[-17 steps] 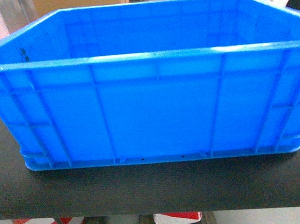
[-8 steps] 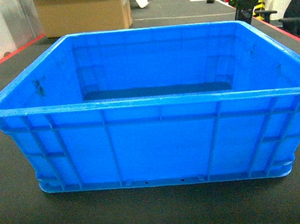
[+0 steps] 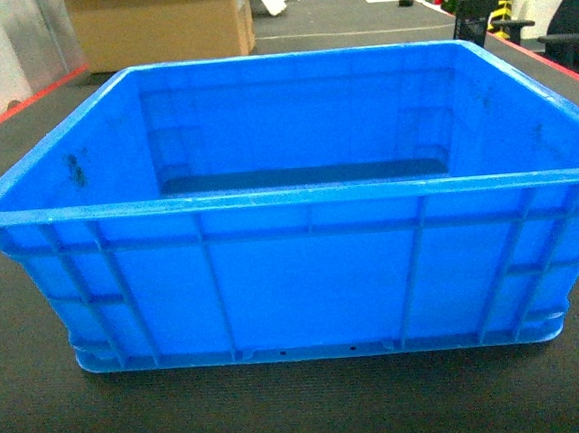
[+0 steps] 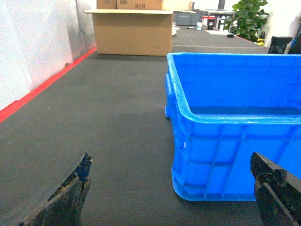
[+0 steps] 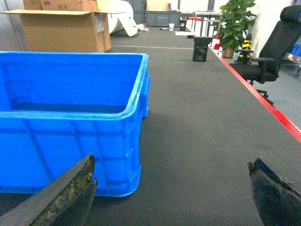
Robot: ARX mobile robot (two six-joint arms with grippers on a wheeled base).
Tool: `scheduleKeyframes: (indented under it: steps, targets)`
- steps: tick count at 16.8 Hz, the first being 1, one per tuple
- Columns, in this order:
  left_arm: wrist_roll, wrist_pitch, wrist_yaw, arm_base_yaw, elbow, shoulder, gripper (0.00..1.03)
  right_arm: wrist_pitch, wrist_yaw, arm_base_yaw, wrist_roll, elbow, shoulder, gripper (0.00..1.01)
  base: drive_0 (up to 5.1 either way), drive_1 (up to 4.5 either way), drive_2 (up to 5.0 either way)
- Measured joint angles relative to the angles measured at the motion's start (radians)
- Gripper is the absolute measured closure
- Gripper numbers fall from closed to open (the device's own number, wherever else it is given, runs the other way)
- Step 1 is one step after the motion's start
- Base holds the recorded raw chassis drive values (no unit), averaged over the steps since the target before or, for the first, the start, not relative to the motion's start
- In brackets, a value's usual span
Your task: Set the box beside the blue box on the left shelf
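Dark matted table with red edge, cardboard carton behind; box resting on it, both arms' jaws spread wide

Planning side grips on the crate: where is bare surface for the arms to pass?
Bare dark mat runs left of the blue crate, back to the cardboard box. Bare mat also lies right of it, out to the red edge stripe. Both grippers, left and right, are open.

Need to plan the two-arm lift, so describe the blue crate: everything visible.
The blue crate is a large rectangular open-top bin of bright glossy plastic, with a thick rolled rim and ribbed side walls. It looks empty, with dark scuffs on its inner left wall. It sits upright and flat on the dark table. Nothing grips it: both sets of jaws stand open, short of its near corners.
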Motion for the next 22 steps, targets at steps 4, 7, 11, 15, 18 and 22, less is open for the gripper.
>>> scheduleKeyframes:
  steps: [4,7,11,15,18,22]
  targets:
    - [0.000,0.000,0.000,0.000,0.000,0.000,0.05,0.000,0.000,0.000,0.000,0.000,0.000,0.03,0.0,0.00,0.0]
    - [0.000,0.000,0.000,0.000,0.000,0.000,0.05,0.000,0.000,0.000,0.000,0.000,0.000,0.03,0.0,0.00,0.0]
    - [0.000,0.000,0.000,0.000,0.000,0.000,0.05,0.000,0.000,0.000,0.000,0.000,0.000,0.03,0.0,0.00,0.0]
    - [0.000,0.000,0.000,0.000,0.000,0.000,0.05,0.000,0.000,0.000,0.000,0.000,0.000,0.03,0.0,0.00,0.0]
    - [0.000,0.000,0.000,0.000,0.000,0.000,0.05,0.000,0.000,0.000,0.000,0.000,0.000,0.03,0.0,0.00,0.0]
    - [0.000,0.000,0.000,0.000,0.000,0.000,0.05,0.000,0.000,0.000,0.000,0.000,0.000,0.03,0.0,0.00,0.0]
